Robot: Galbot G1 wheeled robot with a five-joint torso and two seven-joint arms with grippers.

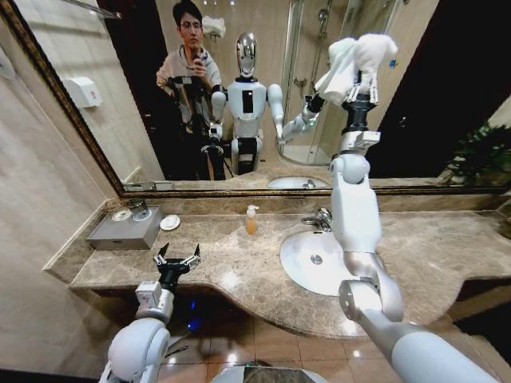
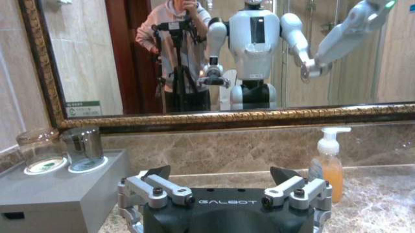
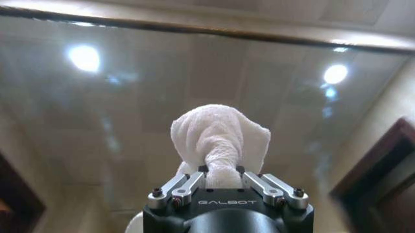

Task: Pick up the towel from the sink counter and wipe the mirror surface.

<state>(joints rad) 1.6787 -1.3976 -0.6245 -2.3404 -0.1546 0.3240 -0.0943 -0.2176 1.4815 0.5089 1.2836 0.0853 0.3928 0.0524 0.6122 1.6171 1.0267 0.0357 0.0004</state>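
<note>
holding the towel point(image 1: 357, 60) clamped in right pincer point(image 1: 361, 82) up against the mirror point(image 1: 112, 104), left pincer point(image 1: 177, 260) idling apart, low over the tabletop point(image 1: 239, 271)

We're in a hotel-style bathroom: a marble tabletop point(image 1: 447, 247) with white basin point(image 1: 307, 263) and chrome faucet point(image 1: 319, 218), wide framed mirror point(image 1: 120, 96), soap pump point(image 1: 251, 219), glass shower reflected behind.

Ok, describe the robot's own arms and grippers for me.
Both arms are glossy white rounded shells with silver-grey joints. The left gripper and right gripper each have a black body marked GALBOT in white, silver metal finger links with dark screws; the left's fingertips are black.
</note>
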